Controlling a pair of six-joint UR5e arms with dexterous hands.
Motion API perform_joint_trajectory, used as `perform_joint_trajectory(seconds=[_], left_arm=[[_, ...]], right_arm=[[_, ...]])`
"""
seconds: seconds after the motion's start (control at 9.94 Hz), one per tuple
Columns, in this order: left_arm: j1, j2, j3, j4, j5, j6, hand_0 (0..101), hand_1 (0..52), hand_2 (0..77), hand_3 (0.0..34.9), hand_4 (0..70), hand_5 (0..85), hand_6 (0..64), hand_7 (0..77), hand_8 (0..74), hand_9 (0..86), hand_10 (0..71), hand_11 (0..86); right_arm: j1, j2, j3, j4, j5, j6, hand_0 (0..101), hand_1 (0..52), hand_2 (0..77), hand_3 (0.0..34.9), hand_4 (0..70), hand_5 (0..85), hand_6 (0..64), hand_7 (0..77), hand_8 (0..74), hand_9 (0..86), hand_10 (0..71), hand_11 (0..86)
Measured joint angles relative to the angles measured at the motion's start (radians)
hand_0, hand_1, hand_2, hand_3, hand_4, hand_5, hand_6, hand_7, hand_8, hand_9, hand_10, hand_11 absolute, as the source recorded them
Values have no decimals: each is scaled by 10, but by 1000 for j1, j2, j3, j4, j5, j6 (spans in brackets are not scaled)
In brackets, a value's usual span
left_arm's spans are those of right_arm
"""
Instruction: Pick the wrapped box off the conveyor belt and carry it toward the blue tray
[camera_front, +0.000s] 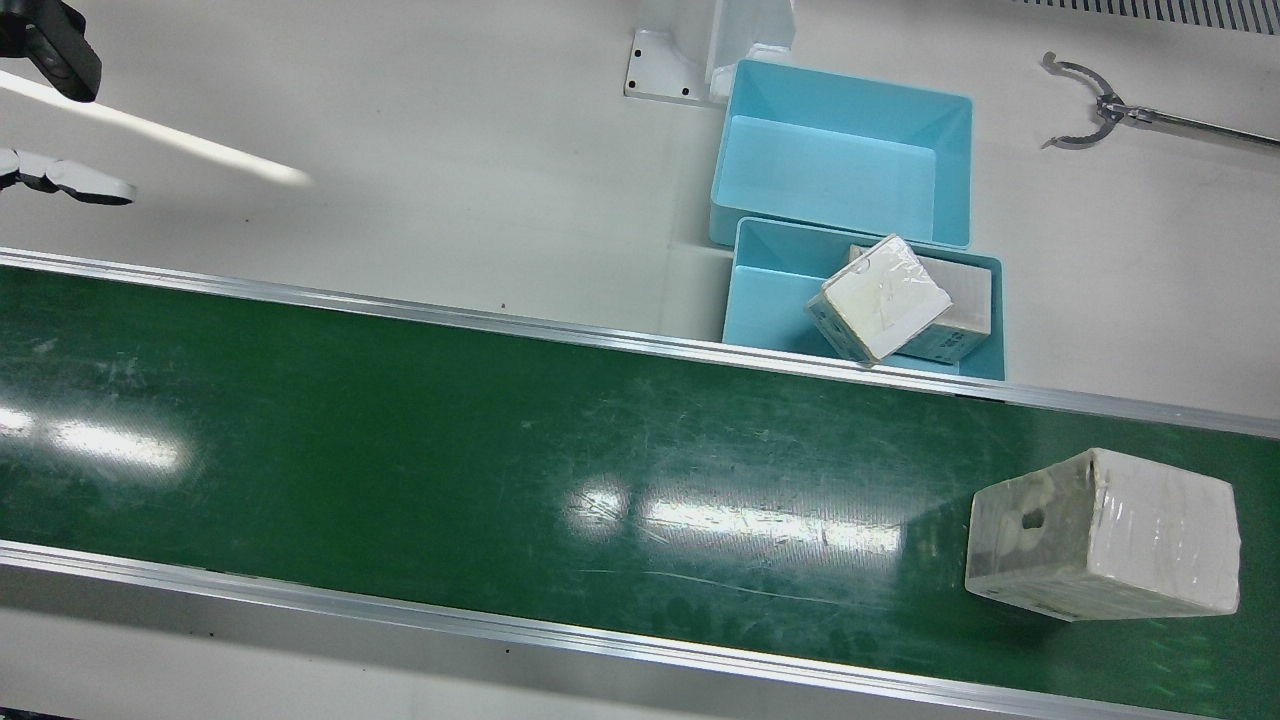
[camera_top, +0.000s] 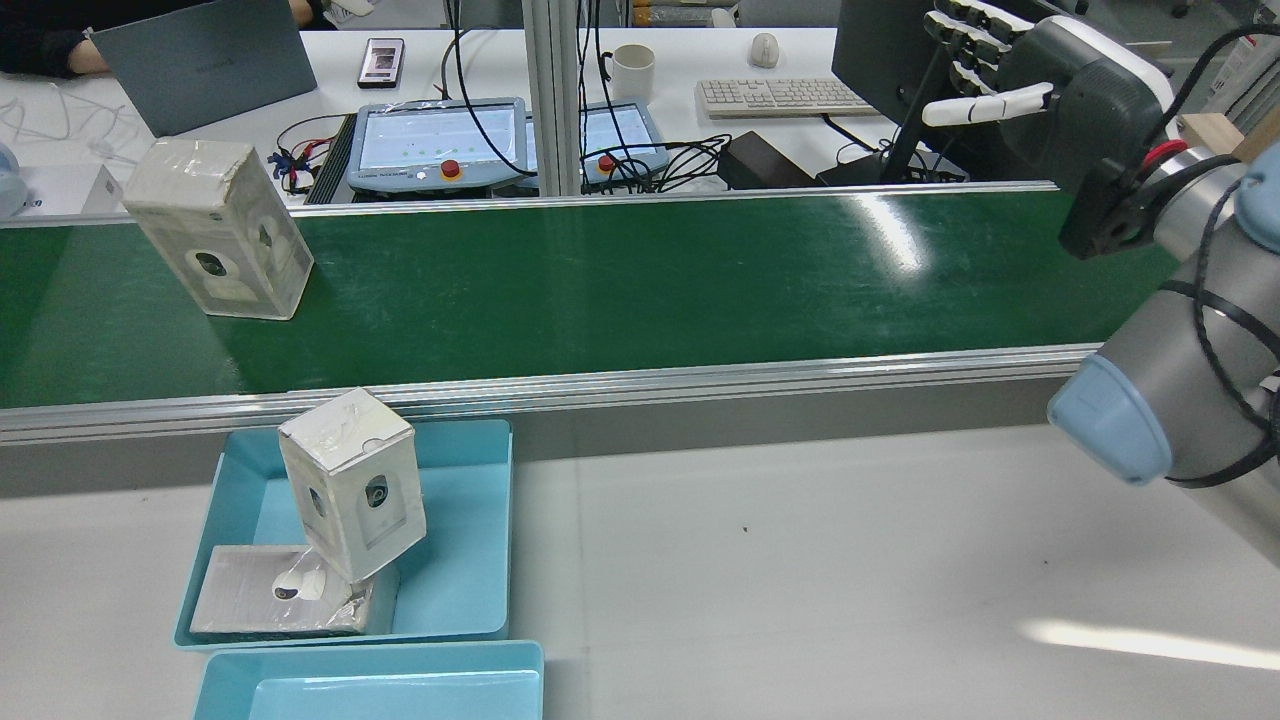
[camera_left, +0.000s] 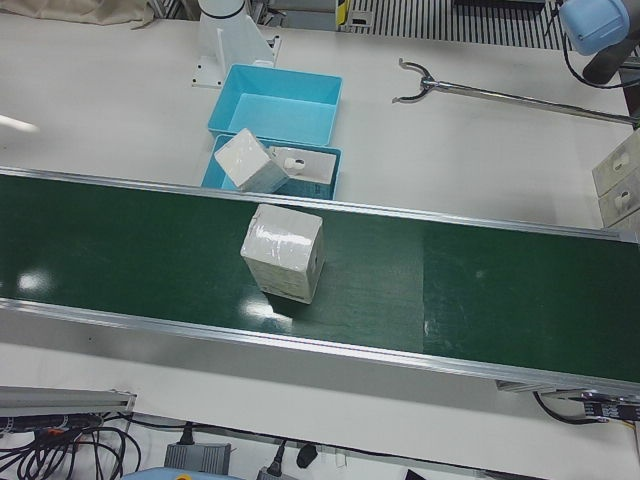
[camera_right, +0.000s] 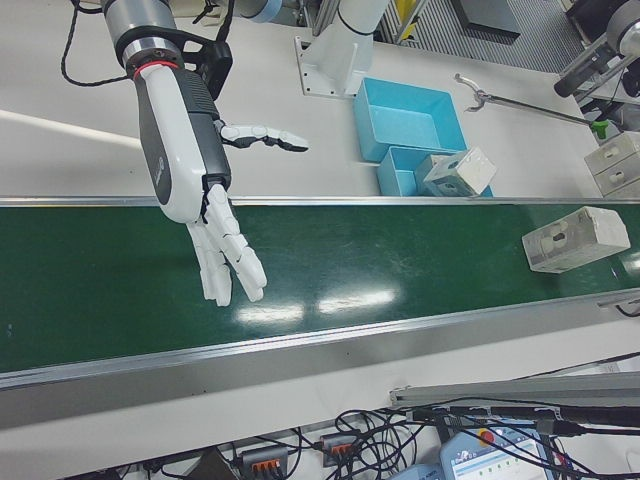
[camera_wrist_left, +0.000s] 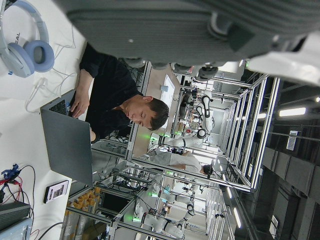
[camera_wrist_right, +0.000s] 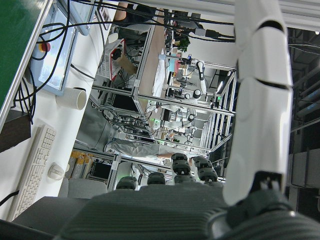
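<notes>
Wrapped box (camera_front: 1105, 535) sat upright on the green conveyor belt (camera_front: 450, 470), at the end of the belt before the robot's left side, resting free with no hand near it; the rear view showed it (camera_top: 220, 230) at the far left of the belt, a camera printed on its face. Just off the belt's near rail, on the white table (camera_top: 800, 560), stood a blue tray (camera_top: 460, 560) already holding two more wrapped boxes: one lying flat (camera_top: 280, 600) on the tray floor and a second one (camera_top: 352, 483) tilted, propped on the flat one. A second, empty blue tray (camera_front: 845, 150) stood touching the first, on the side away from the belt. The right hand (camera_right: 215, 215) hovered above the other end of the belt, well apart from the wrapped box, palm turned toward the robot's left, its fingers (camera_right: 232, 262) straight and spread with nothing between them, the thumb stretched out sideways. The left hand (camera_wrist_left: 200, 30) appeared only as a blurred dark and white mass in its own camera, so whether its fingers were apart or together could not be told. A metal reaching tool (camera_front: 1100, 105) lay on the table beyond the trays.
</notes>
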Motion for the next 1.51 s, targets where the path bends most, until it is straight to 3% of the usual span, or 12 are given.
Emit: perform_joint_trajectory(seconds=[1.51], left_arm=[[0,0,0,0,0,0,0,0,5,0,0,11,0,0,0,0,5,0]], right_arm=[[-32,-1,16,3,0,22,470,142,136,53,22,87,0,5,0,16,5,11]])
